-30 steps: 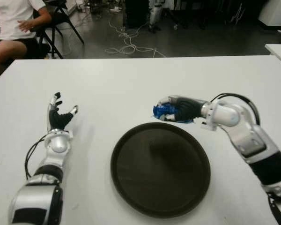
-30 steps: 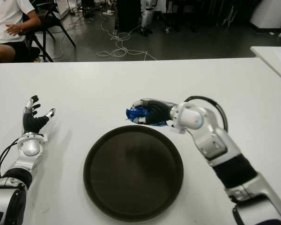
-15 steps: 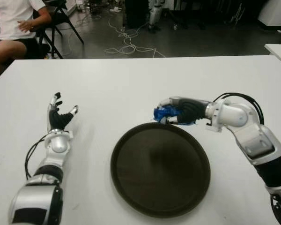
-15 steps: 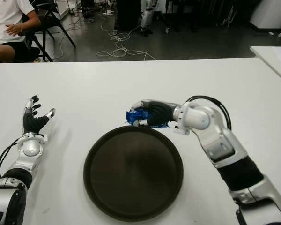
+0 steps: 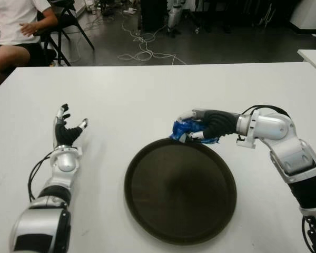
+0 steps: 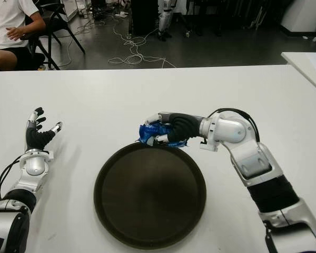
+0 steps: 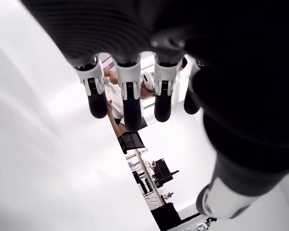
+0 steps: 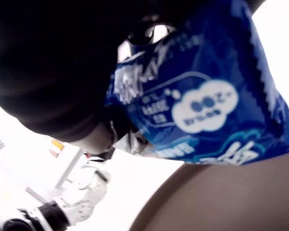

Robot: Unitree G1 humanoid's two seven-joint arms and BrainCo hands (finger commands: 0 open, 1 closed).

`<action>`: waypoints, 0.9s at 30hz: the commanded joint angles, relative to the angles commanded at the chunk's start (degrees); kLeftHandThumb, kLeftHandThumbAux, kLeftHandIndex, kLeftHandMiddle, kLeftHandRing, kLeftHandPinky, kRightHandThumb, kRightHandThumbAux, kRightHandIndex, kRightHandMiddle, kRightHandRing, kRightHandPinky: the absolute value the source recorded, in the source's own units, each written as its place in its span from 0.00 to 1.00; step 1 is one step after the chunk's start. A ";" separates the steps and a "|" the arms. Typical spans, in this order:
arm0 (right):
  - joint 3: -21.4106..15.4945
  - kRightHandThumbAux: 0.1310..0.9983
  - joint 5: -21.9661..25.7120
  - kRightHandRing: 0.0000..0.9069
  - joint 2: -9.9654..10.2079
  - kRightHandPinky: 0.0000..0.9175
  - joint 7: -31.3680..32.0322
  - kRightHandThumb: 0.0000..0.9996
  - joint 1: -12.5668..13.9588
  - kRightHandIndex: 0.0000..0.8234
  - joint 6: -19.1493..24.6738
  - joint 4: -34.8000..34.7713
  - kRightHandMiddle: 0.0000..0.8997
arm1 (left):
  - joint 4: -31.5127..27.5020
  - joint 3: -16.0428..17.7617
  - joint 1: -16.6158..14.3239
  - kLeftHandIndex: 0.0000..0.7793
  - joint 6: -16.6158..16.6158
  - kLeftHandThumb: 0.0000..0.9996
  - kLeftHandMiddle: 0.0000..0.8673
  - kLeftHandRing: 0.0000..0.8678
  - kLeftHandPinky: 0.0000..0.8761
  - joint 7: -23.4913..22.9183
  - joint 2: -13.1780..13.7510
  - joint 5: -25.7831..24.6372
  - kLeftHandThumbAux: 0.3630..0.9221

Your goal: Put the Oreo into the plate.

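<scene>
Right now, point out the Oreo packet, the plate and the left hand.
Oreo packet (image 6: pixel 149 133), right eye view, blue wrapper end beyond the right hand (image 6: pixel 171 130).
Plate (image 5: pixel 180 192), left eye view, bare centre.
Left hand (image 5: pixel 66 134), left eye view, palm.

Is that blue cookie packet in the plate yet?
Not yet. The right hand holds the Oreo packet at the plate's far rim.

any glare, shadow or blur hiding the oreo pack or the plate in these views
Eye views: the Oreo pack in the right hand is clear at the dark plate's far rim, with a soft sheen mid-plate. Right wrist view: the background is washed out white, but the pack's print is readable. Left wrist view: the left hand is dark against the bright table.
</scene>
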 joint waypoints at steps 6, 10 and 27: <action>-0.48 0.67 1.61 0.91 0.24 0.89 0.82 0.71 0.17 0.54 -0.39 0.51 0.91 | 0.08 -0.22 0.05 0.11 -0.02 0.02 0.15 0.14 0.12 0.20 0.18 0.27 0.75; -0.63 0.67 1.66 0.91 0.27 0.89 0.46 0.71 0.36 0.54 -0.28 0.14 0.91 | 0.10 -0.45 0.01 0.10 0.16 0.02 0.14 0.14 0.12 0.29 0.29 0.56 0.75; -2.31 0.68 4.61 0.92 3.25 0.91 -0.38 0.71 1.51 0.54 -0.21 0.98 0.91 | -0.02 -0.34 0.15 0.10 0.00 0.00 0.15 0.13 0.12 0.14 0.21 0.42 0.76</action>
